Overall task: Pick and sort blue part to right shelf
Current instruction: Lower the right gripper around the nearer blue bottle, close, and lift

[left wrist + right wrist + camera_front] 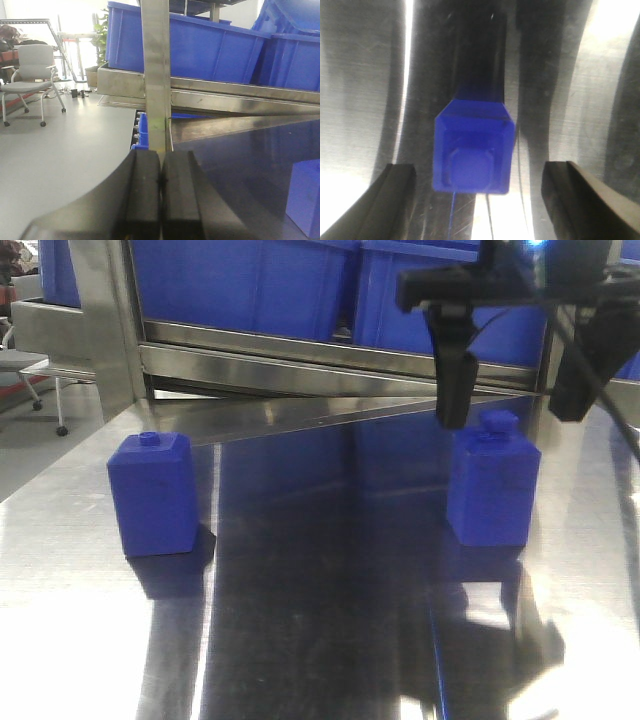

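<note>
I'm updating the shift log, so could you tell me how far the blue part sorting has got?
Done: nothing; the left blue part and right blue part stand on the table. In hand: the right gripper hangs open above the right one, fingers either side. To do: close, lift, sort it. The left gripper is shut.
</note>
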Robot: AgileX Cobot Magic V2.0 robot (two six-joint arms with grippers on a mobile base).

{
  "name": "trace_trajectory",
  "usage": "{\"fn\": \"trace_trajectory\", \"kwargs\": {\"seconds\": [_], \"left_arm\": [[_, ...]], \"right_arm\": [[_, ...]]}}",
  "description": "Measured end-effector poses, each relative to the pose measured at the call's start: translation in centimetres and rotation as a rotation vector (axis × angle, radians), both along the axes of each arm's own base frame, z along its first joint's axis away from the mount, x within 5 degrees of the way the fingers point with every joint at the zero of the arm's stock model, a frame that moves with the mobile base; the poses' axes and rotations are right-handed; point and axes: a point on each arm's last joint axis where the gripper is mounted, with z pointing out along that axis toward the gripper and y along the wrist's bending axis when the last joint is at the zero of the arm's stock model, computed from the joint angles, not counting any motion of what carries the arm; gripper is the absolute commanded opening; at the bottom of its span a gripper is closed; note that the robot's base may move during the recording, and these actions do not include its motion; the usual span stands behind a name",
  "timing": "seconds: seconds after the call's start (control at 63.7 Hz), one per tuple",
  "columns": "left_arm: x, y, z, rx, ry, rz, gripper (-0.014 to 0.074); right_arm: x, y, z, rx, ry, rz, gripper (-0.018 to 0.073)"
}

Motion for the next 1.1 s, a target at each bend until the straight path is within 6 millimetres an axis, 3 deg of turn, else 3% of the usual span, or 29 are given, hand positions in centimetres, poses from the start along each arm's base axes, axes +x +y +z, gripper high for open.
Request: {"fn": "trace_trajectory", "kwargs": {"seconds": [0.486,0.612,0.737,0.957,1.098], "left_arm": [[0.0,0.0,0.0,0.000,0.000,0.000,0.0134],[0.0,0.0,0.0,0.000,0.000,0.000,0.0134],[0.0,0.0,0.0,0.000,0.000,0.000,0.0134],[0.0,0.0,0.0,0.000,0.000,0.000,0.0134],[0.0,0.0,0.0,0.000,0.000,0.000,0.0134]], "right_arm": [[1.8,1.0,-4.3,-0.041,0.090,-0.002,0.0573],[2.0,1.1,-4.8,-0.040,0.097,-0.003,0.0487],[2.0,1.2,-4.9,-0.034,0.099,-0.006,0.0396],[2.0,1.2,-4.8,-0.031,0.093,-0.006,0.0396],[1.4,0.9,-3.0,-0.008,0.042,0.008,0.0396]]}}
